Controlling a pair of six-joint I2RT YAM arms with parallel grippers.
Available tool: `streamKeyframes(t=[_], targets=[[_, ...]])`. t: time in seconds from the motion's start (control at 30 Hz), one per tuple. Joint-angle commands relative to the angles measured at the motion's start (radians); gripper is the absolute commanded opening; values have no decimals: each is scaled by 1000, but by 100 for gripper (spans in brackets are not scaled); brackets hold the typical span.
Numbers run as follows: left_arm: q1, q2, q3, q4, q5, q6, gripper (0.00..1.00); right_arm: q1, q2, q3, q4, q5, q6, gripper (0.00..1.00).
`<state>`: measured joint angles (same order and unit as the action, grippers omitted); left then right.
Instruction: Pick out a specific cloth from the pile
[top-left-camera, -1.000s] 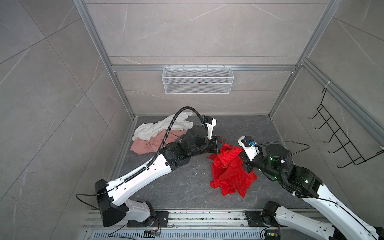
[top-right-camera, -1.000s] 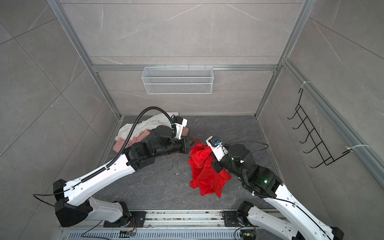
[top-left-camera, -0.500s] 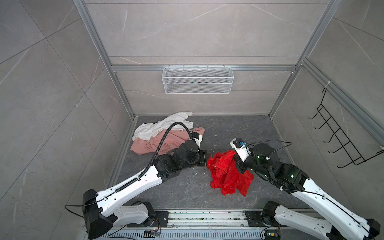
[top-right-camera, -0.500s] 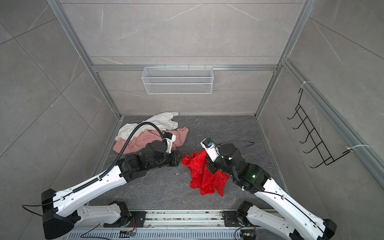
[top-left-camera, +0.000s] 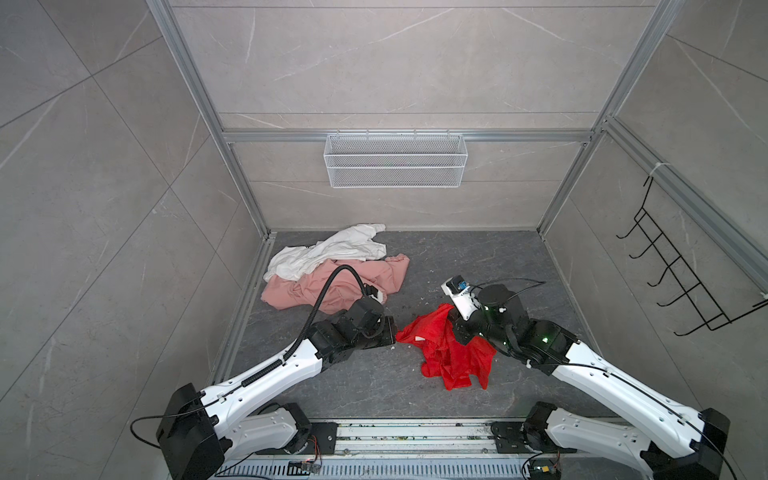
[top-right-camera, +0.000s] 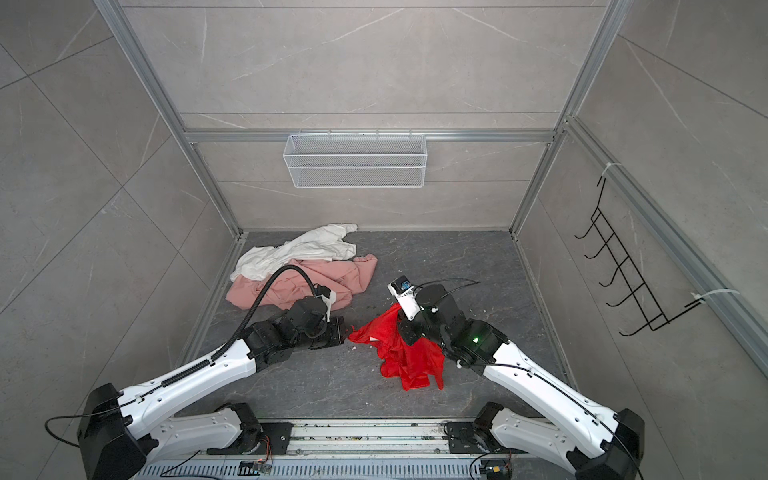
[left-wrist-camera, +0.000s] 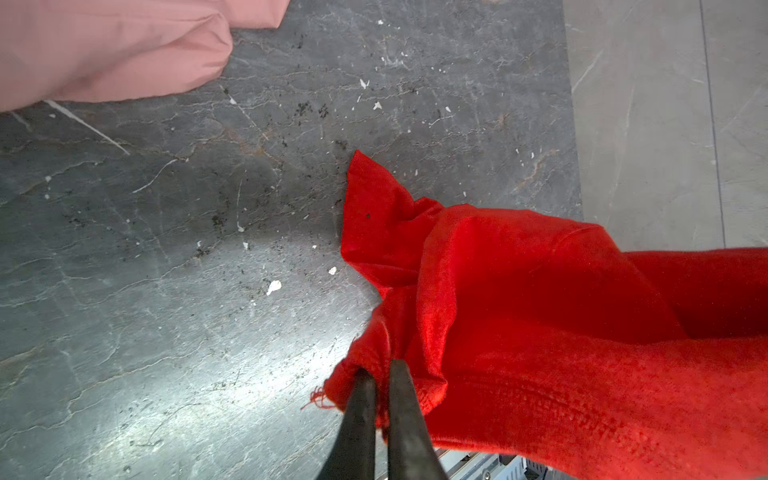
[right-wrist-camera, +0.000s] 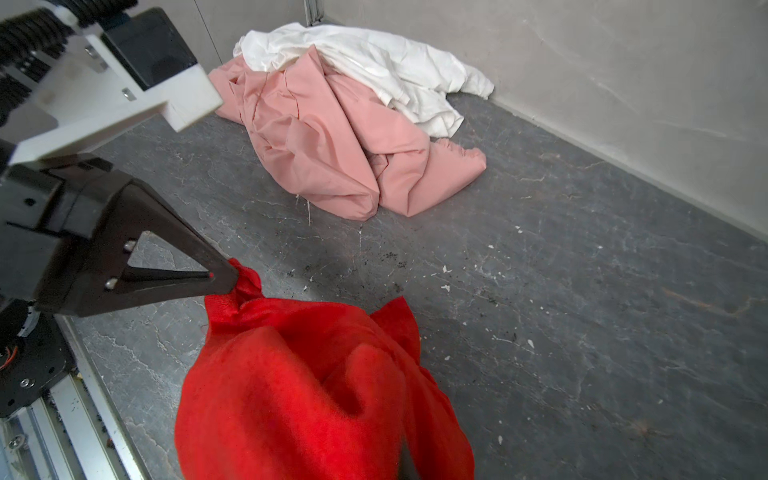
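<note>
Both left hand (left-wrist-camera: 380, 376) and right hand (top-left-camera: 460, 330) pinch the cloth (top-left-camera: 453, 361) over gritty dark floor (top-left-camera: 478, 257), tiled walls (top-left-camera: 395, 83) around.

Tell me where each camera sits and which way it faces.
Top views: high over the robot, looking down; left arm and right arm in view, left gripper and right gripper at the red cloth.
Left wrist: on the left arm, looking along its shut gripper, which pinches the red cloth's edge.
Right wrist: on the right arm, facing the pink cloth and white cloth; the left gripper shows, its own doesn't.
Shared: both wrist views show red and pink cloth.
</note>
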<state>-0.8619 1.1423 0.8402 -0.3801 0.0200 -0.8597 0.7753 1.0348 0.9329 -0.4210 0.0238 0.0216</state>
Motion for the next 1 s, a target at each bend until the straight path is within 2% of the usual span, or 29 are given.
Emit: streamKeyframes(t=[0.0,0.17,0.27,0.33,0.47,0.7,0.83,0.97], targets=[[5,-5,-15,49,45,30,0,-10,40,-30,89,-44,47,6],[11,1,-70,31,67,50,0,-31,117,-56,152,-87,70,8],[24,-2,-111,26,73,67,0,-42,169,-62,182,-110,72,13],[32,4,-144,32,81,70,0,-51,204,-65,201,-125,73,20],[55,41,-201,84,122,79,0,-75,267,-72,224,-153,76,25],[61,144,-218,132,160,118,0,-121,363,-109,283,-192,79,30],[60,156,-247,166,169,122,0,-146,416,-129,325,-229,86,34],[61,160,-264,188,159,126,0,-174,450,-139,342,-237,78,43]])
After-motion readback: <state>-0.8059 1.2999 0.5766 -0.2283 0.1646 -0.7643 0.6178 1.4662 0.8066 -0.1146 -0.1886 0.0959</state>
